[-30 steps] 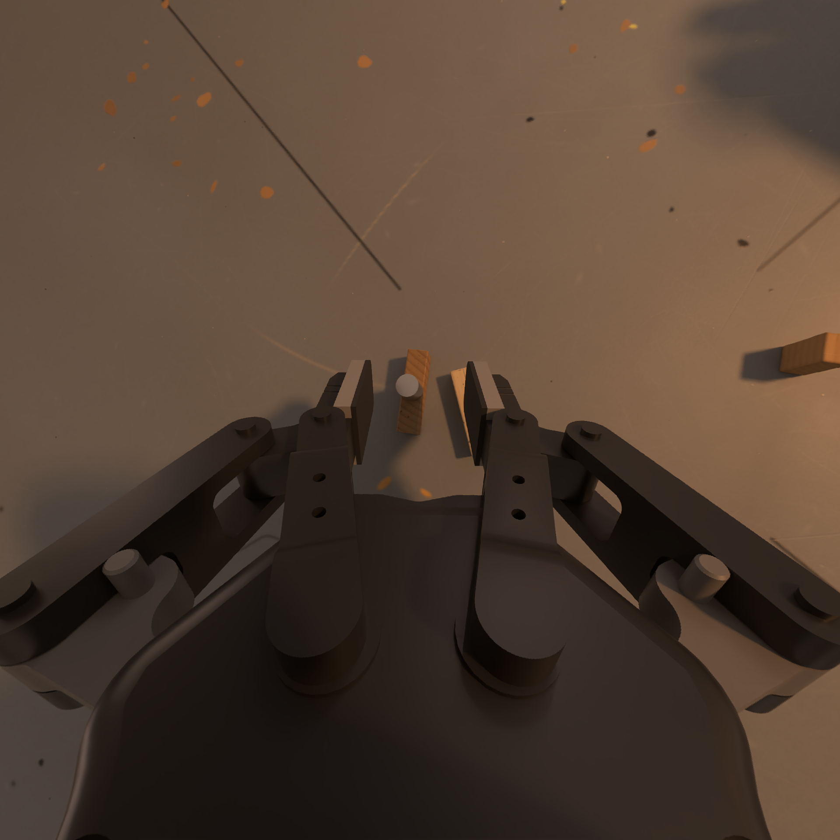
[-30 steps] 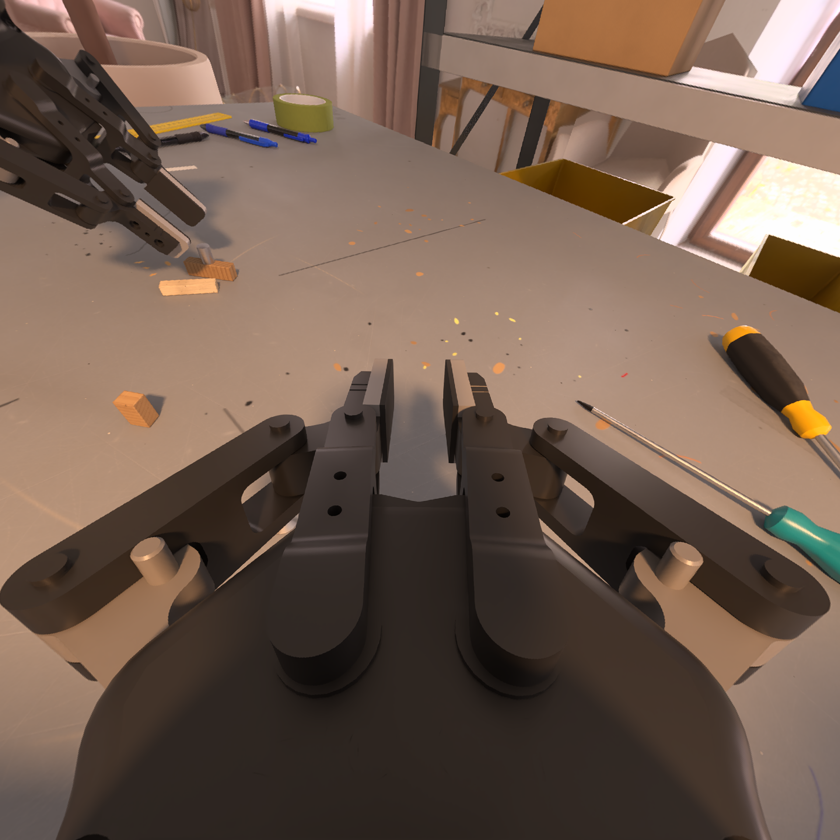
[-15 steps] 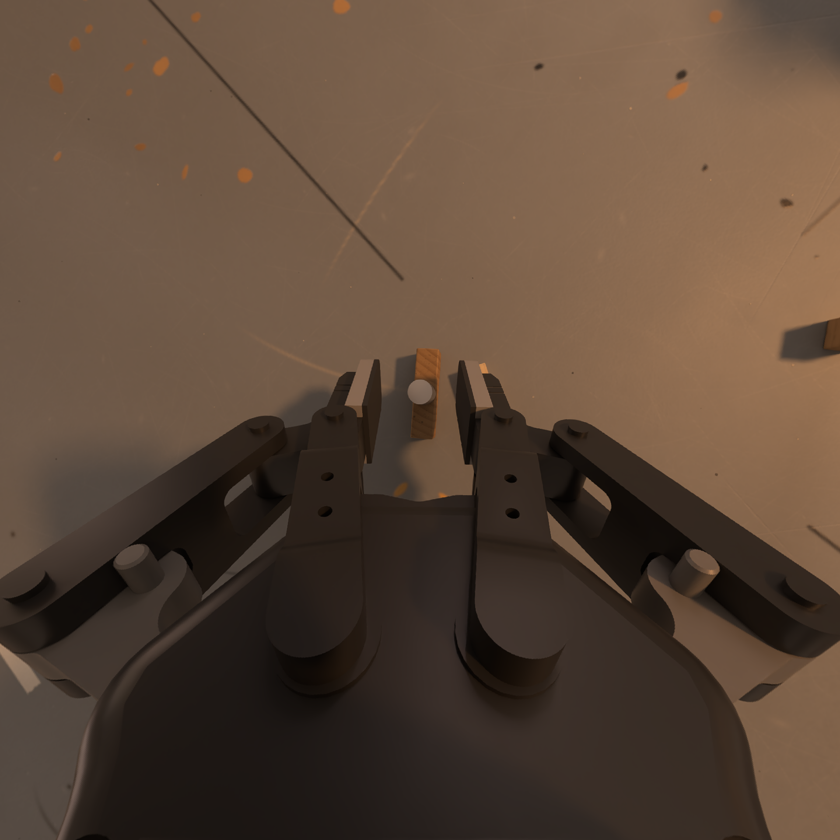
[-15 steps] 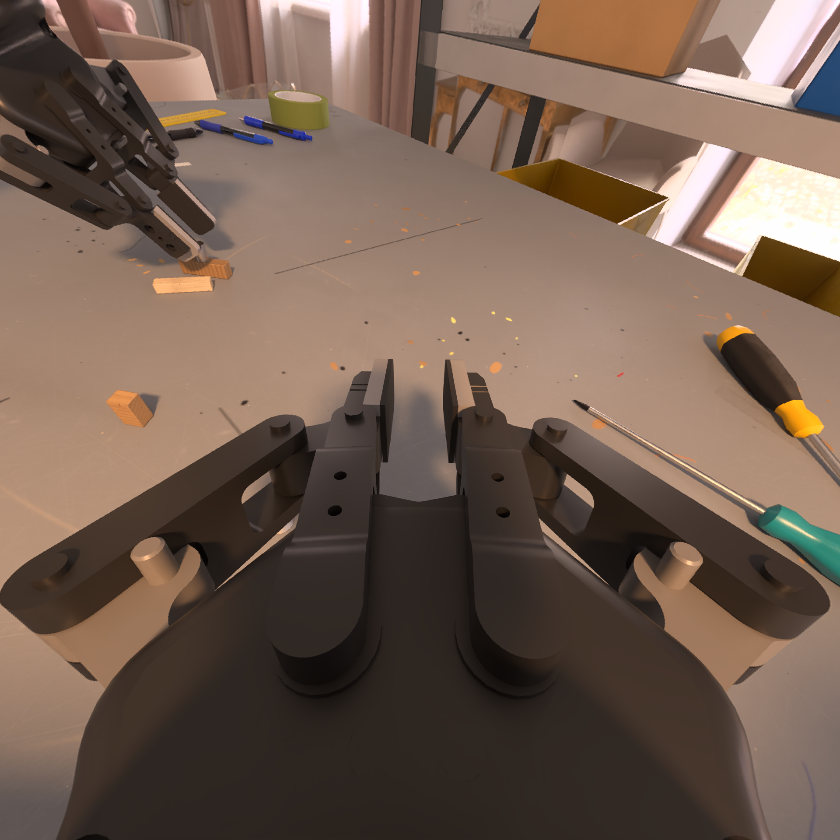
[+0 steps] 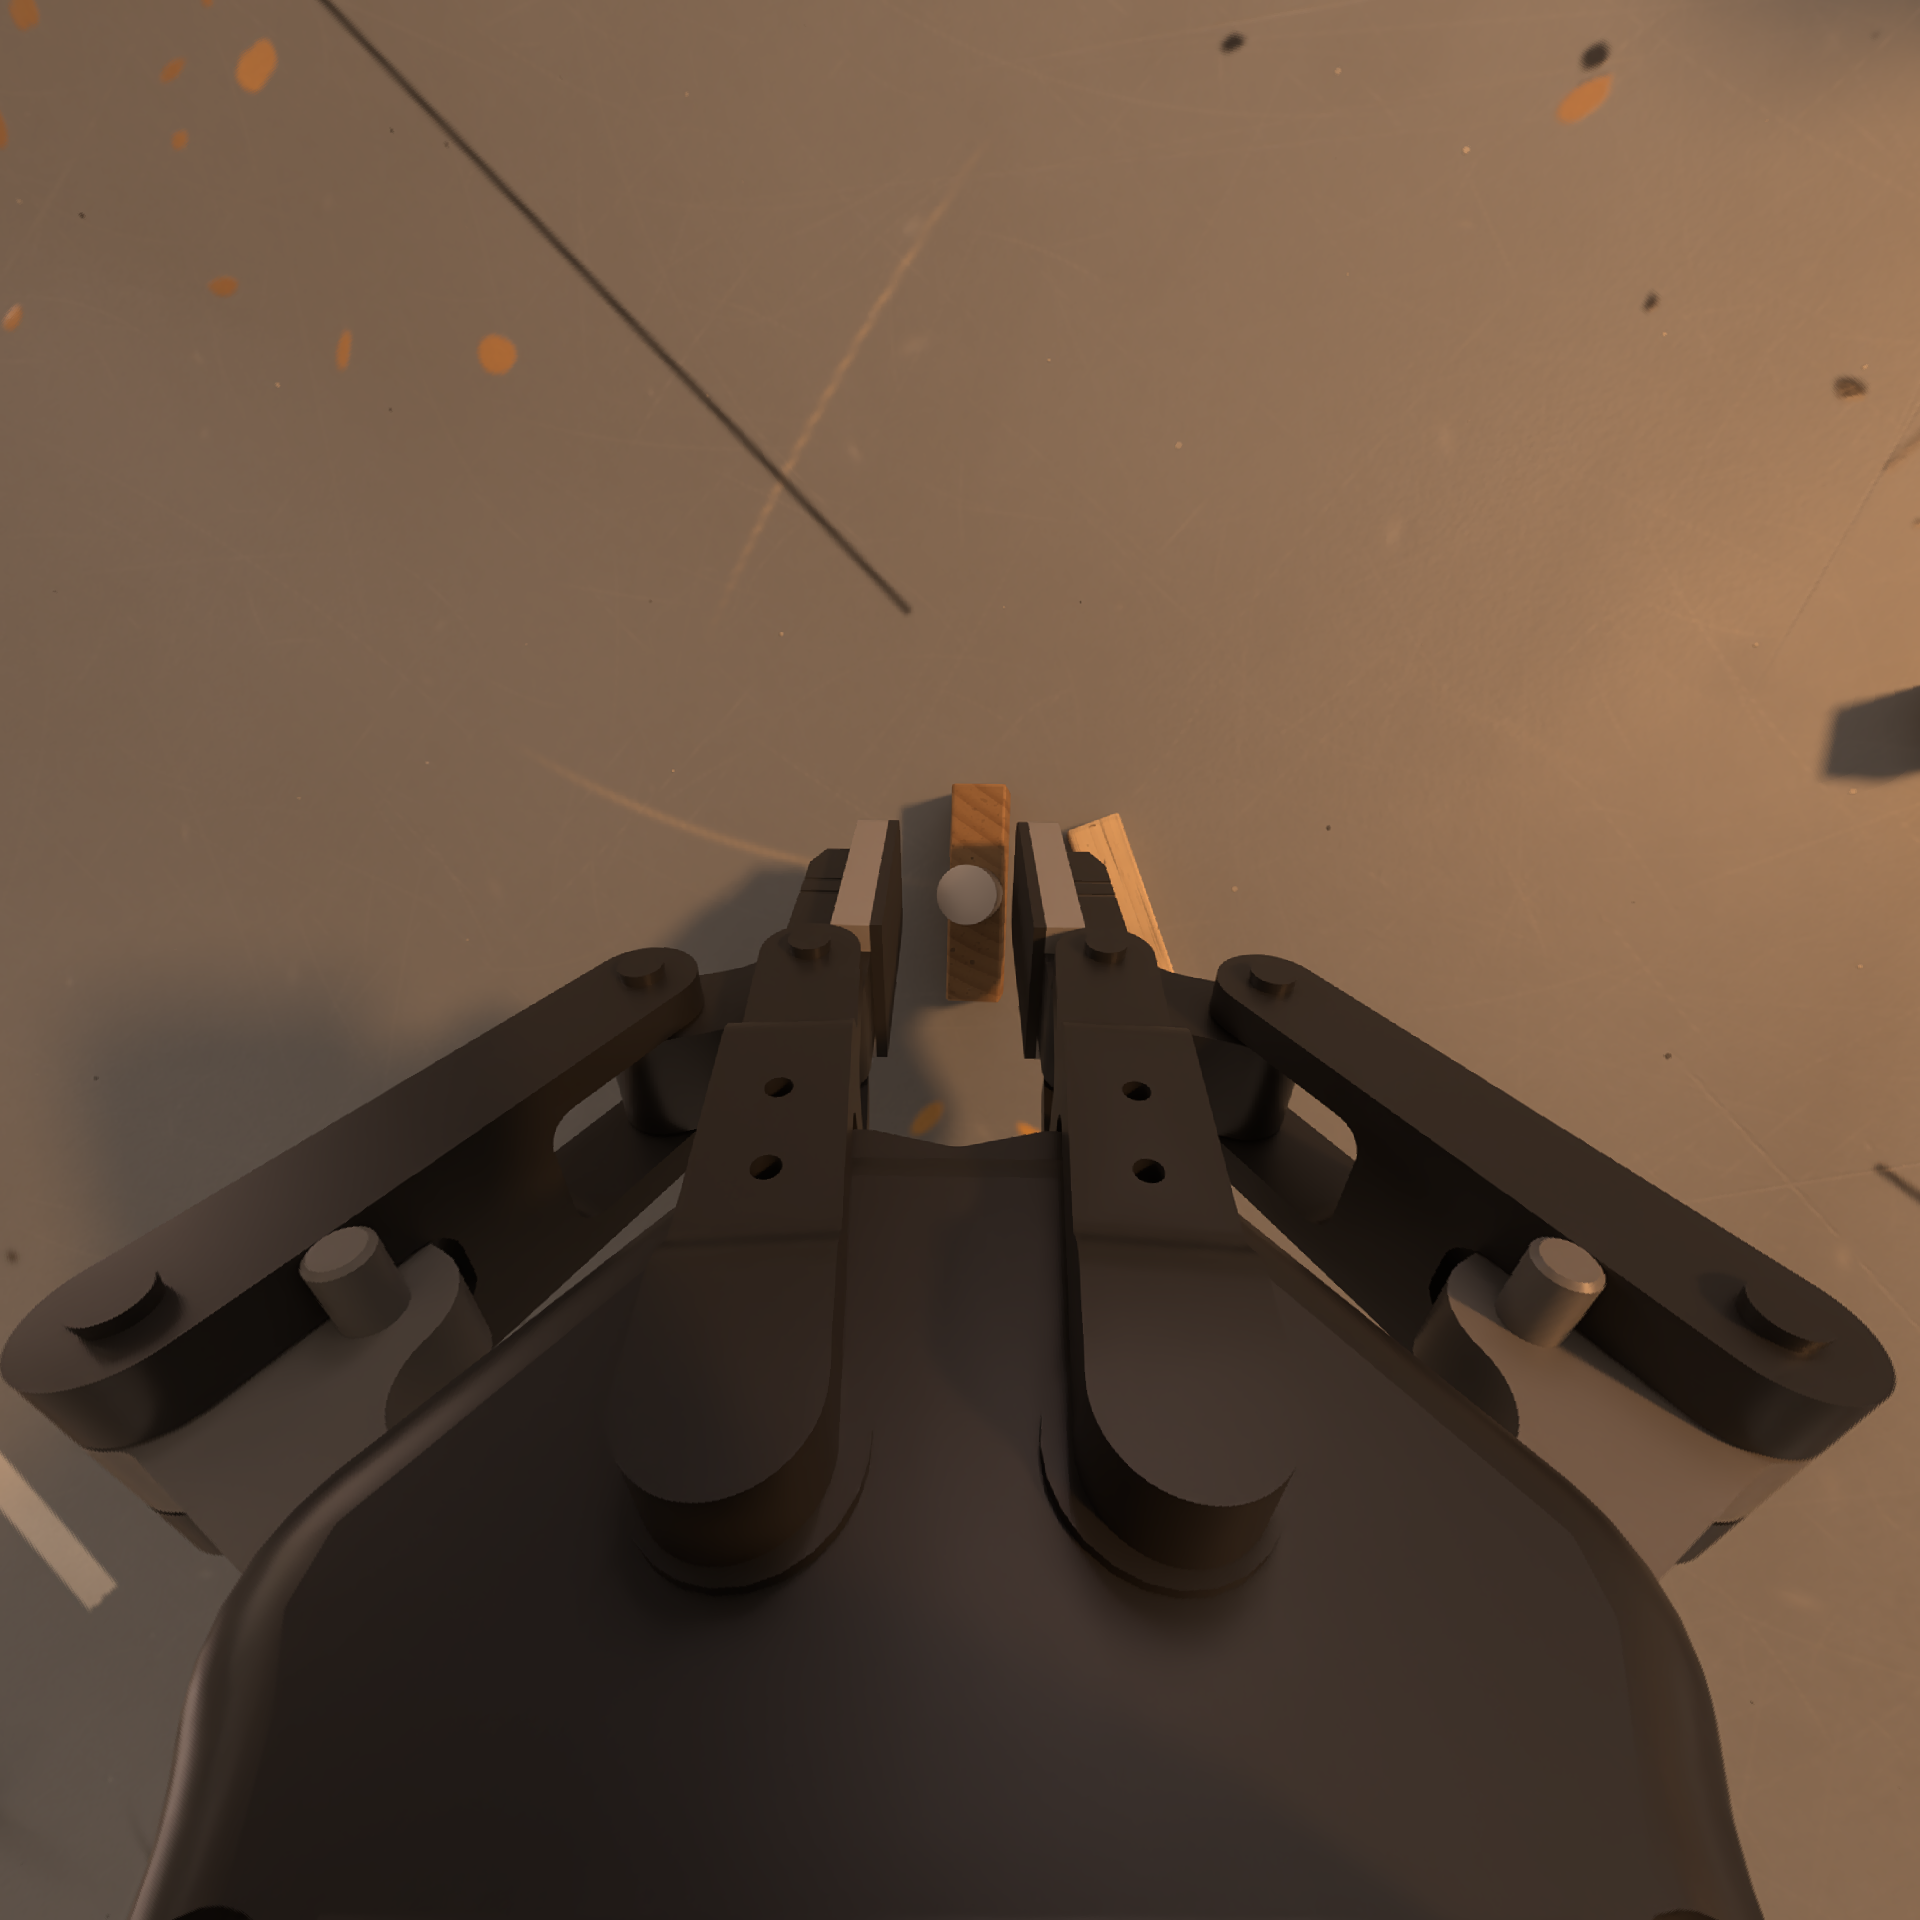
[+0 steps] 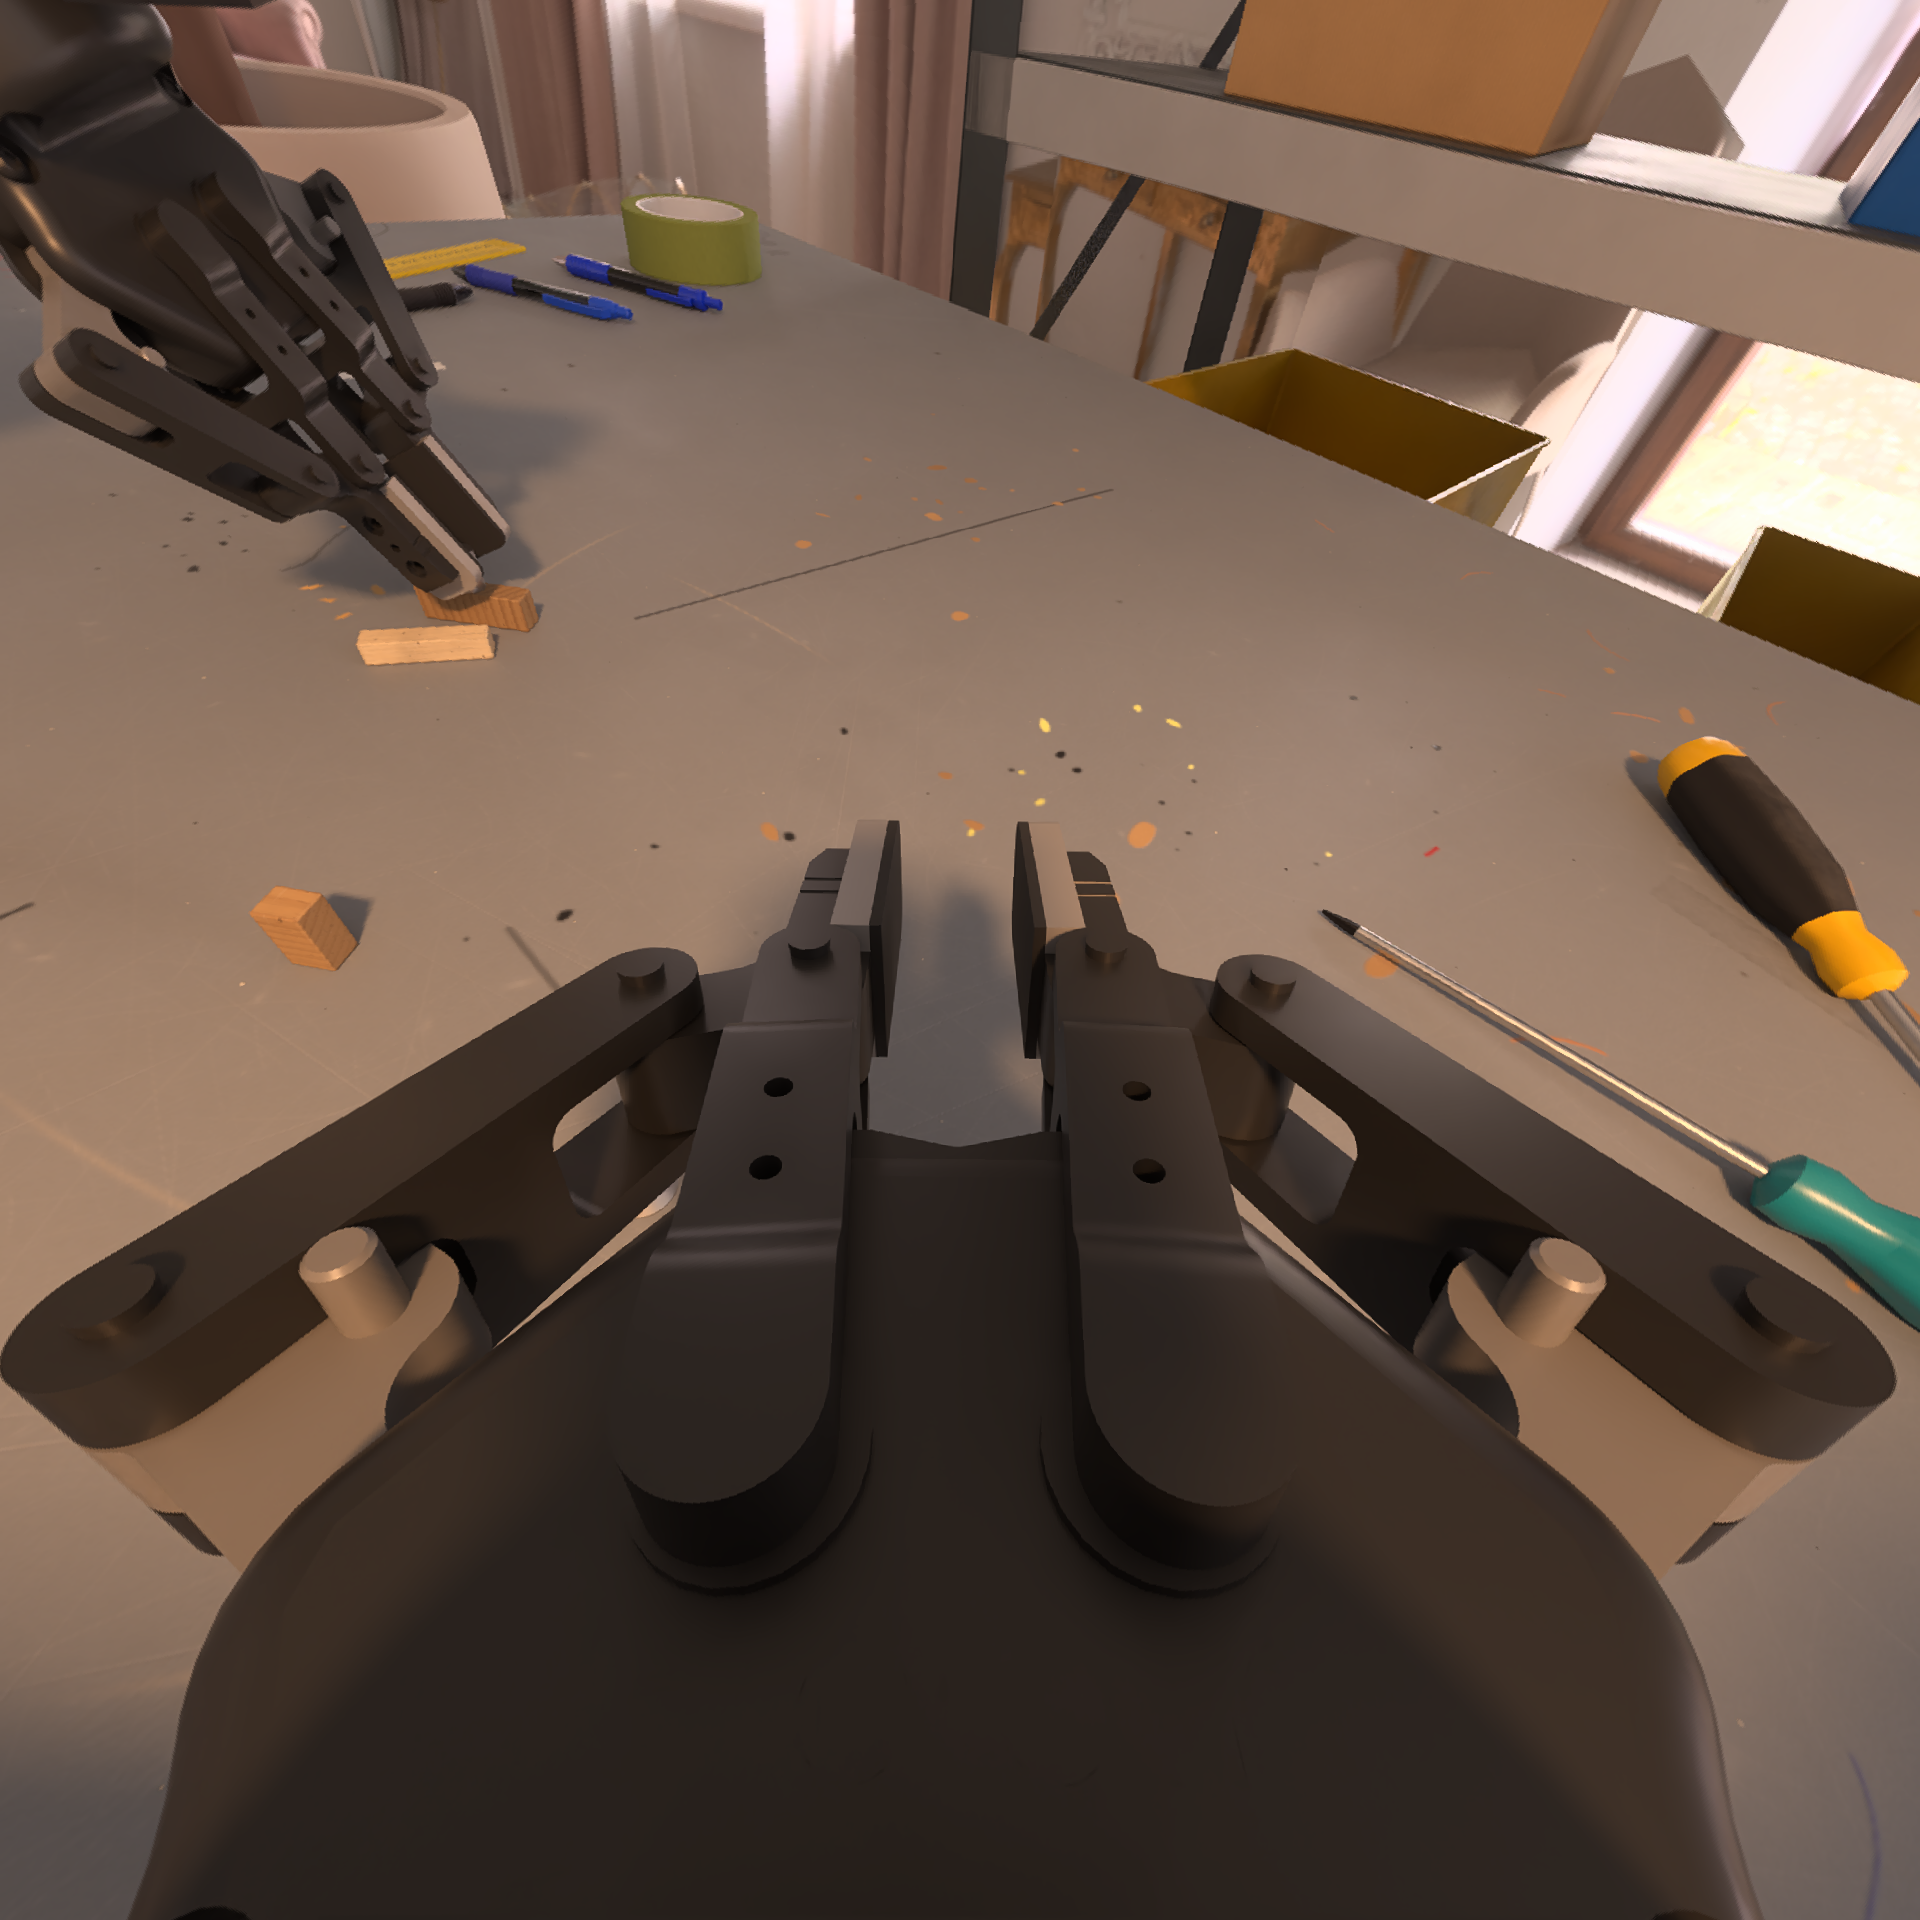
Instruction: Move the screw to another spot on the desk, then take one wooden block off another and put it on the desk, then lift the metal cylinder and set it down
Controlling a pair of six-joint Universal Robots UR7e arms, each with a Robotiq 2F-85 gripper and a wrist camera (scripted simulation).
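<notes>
In the left wrist view a small metal cylinder (image 5: 968, 894) stands upright on a brown wooden block (image 5: 979, 961) that lies flat on the desk. My left gripper (image 5: 956, 883) is open, low over the desk, with one finger on each side of the cylinder and block and a narrow gap to both. A pale wooden block (image 5: 1127, 899) lies just outside the right finger. In the right wrist view the left gripper (image 6: 457, 571) tips touch down at the brown block (image 6: 499, 608), and the cylinder is hidden. My right gripper (image 6: 956, 862) is open and empty above the desk. No screw shows.
In the right wrist view: the pale block (image 6: 426, 644), a small wooden cube (image 6: 307, 928), two screwdrivers (image 6: 1766, 862) (image 6: 1558, 1049) at right, a green tape roll (image 6: 691, 237), blue pens (image 6: 551, 296) and a yellow ruler (image 6: 452, 255) at the back, yellow bins (image 6: 1351, 416) past the desk edge.
My left gripper has come down and forward over the cylinder and its fingers have narrowed around it and the brown block. The right gripper has hardly moved.
</notes>
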